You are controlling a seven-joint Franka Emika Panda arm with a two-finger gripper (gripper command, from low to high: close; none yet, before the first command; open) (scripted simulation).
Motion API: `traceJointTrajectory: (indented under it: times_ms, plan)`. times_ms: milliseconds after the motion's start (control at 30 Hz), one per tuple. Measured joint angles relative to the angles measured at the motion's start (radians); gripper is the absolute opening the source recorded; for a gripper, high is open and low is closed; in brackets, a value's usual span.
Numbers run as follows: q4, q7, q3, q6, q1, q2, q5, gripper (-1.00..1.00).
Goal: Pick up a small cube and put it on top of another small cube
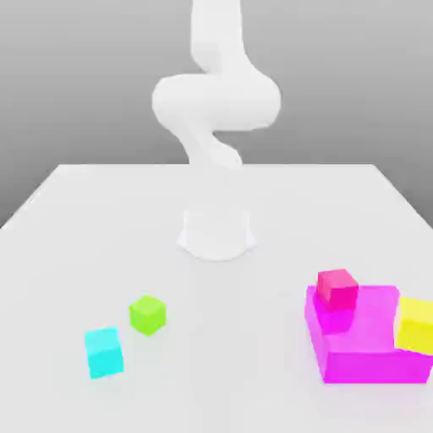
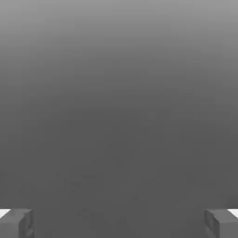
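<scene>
gripper: spread wide, apparently nothing between | green cube: on bench, near cyan cube; red cube: on magenta block; yellow cube: at block's edge, contact unclear

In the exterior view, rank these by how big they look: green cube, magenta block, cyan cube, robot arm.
1. Robot arm
2. Magenta block
3. Cyan cube
4. Green cube

The last two are close in size; the cyan cube may look bigger from being nearer the camera.
</scene>
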Motion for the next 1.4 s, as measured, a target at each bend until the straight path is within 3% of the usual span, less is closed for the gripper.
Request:
traceJointTrajectory:
  times_ms: [400,700,933,967,1200,1400]
  plan:
    - [-0.190,0.307,-0.061,0.240,-0.141,0.445,0.092,0.00]
    - [-0.333,0.614,-0.123,0.422,-0.254,0.765,0.047,0.00]
    - [-0.318,0.611,-0.067,0.615,-0.309,1.016,0.110,0.00]
    - [-0.315,0.605,-0.056,0.631,-0.318,1.036,0.117,-1.00]
    - [-0.315,0.610,-0.057,0.630,-0.318,1.033,0.111,-1.00]
    - [-0.355,0.674,-0.103,0.475,-0.291,0.838,0.026,-1.00]
